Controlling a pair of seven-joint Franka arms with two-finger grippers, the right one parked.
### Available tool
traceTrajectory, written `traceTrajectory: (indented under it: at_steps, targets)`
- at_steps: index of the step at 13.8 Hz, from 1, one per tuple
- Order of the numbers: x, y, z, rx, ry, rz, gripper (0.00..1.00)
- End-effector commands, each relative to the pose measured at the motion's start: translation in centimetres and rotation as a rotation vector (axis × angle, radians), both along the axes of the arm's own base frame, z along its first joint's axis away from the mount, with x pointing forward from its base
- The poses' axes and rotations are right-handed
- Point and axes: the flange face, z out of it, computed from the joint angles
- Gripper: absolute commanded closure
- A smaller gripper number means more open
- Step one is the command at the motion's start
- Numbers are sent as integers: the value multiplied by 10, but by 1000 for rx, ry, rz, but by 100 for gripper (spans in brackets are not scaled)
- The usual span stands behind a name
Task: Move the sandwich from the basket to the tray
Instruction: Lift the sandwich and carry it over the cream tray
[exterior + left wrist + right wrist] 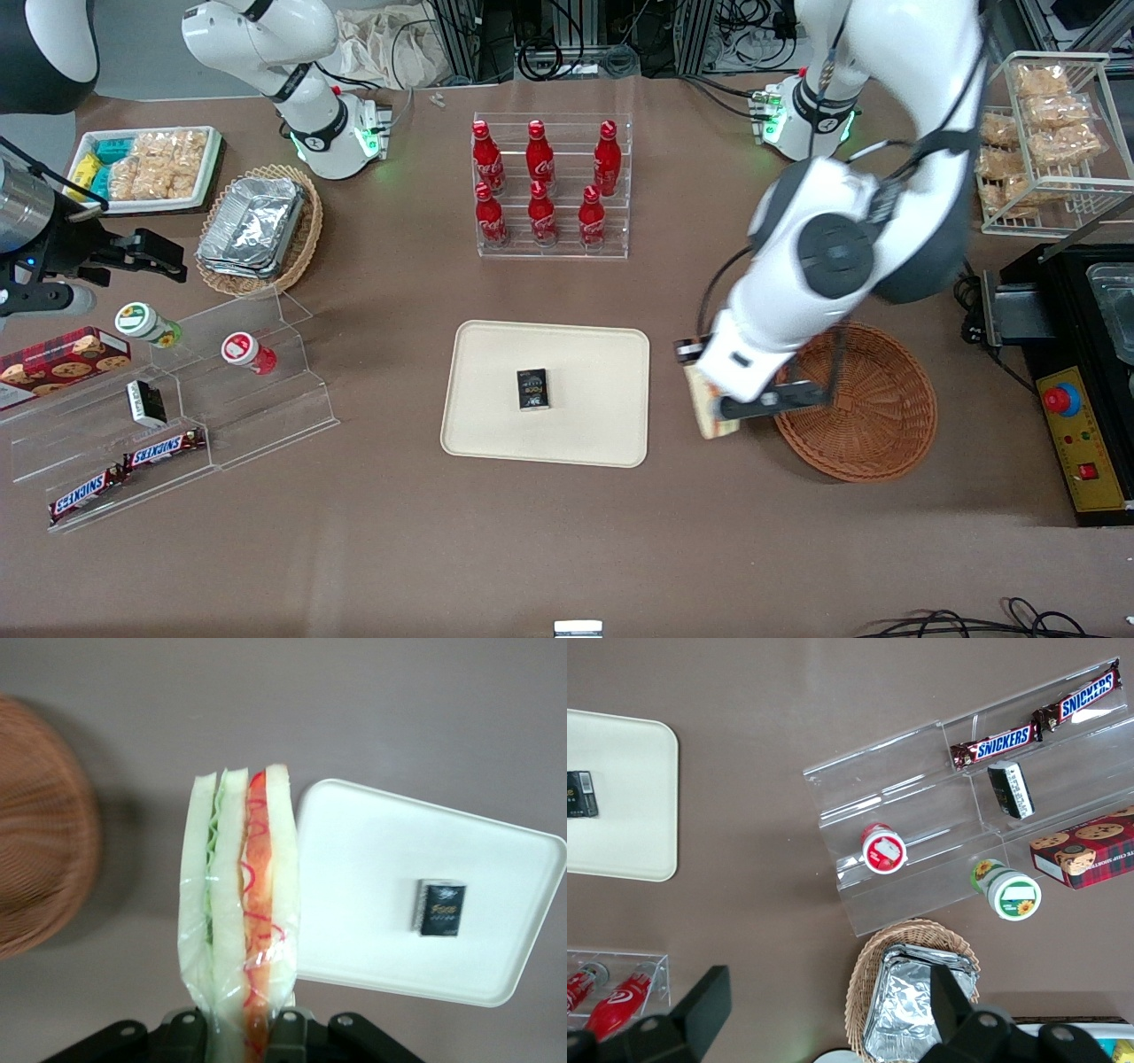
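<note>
Sandwich (237, 904) clamped upright in gripper (239, 1032), fingers closed on its lower end, held above bare table between basket (873, 403) and tray (585, 354). Small black packet (533, 389) lies on tray. Basket holds nothing visible.

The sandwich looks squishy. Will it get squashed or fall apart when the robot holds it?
Probably soft: the sandwich is layered bread and filling, so the gripper could dent it. Its clear wrap likely keeps the layers together, though it may be slippery. It looks light, held between basket and tray.
</note>
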Motion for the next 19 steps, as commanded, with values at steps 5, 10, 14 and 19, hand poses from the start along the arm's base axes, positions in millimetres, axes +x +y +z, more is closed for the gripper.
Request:
traceTrajectory:
  at_steps: [5,10,14,19]
  targets:
    - [10,-83,-170,-10,-19,-44,100]
    - [-4,-95,-200,15,19,-89,89]
    - [-13,-104,-197,23,20,-101,0]
    - [-4,-76,-133,39,30,-69,0]
